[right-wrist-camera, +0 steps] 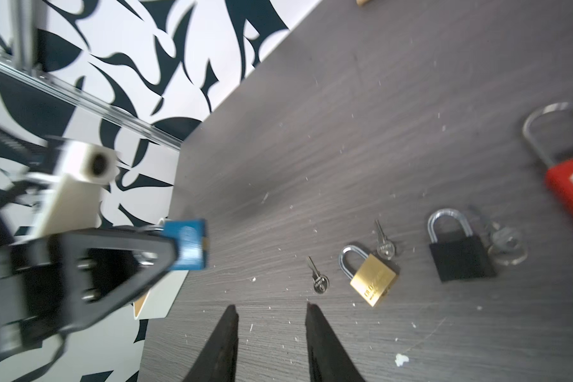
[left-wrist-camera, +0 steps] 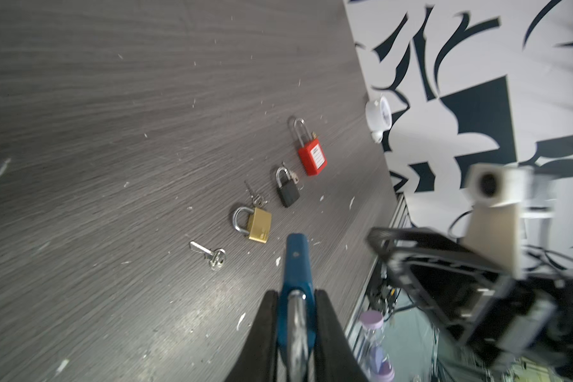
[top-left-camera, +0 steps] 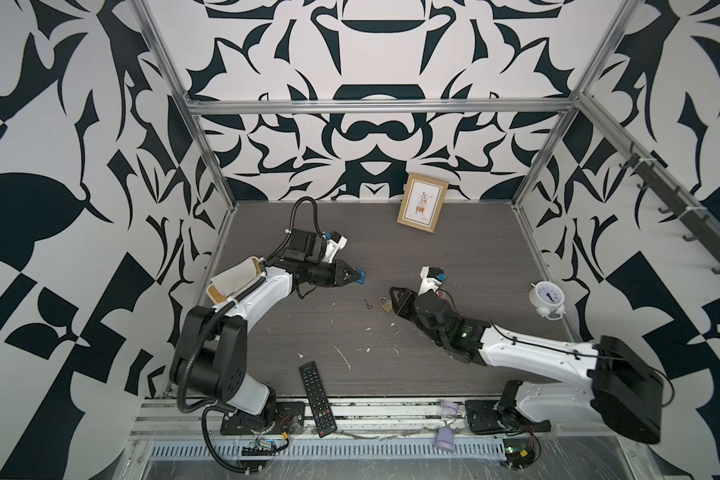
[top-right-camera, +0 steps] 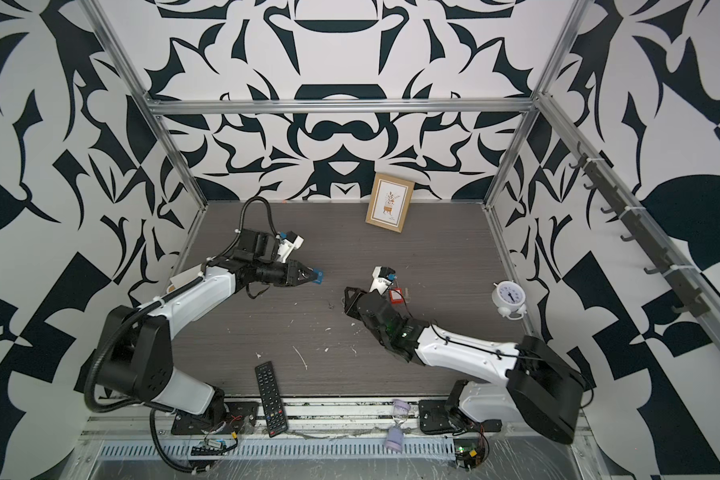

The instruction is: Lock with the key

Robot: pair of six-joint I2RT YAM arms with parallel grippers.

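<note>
Left jaws clamp the blue padlock [left-wrist-camera: 296,264] (right jaws parted near a loose key [right-wrist-camera: 321,279]).

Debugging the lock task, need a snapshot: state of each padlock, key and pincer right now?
left pincer: shut on blue padlock.
right pincer: open, empty.
blue padlock: held, no key in it.
brass padlock: flat on table, shackle looks closed.
black padlock: flat, shackle looks closed.
red padlock: flat, shackle looks closed.
loose key: flat on table, untouched.
</note>
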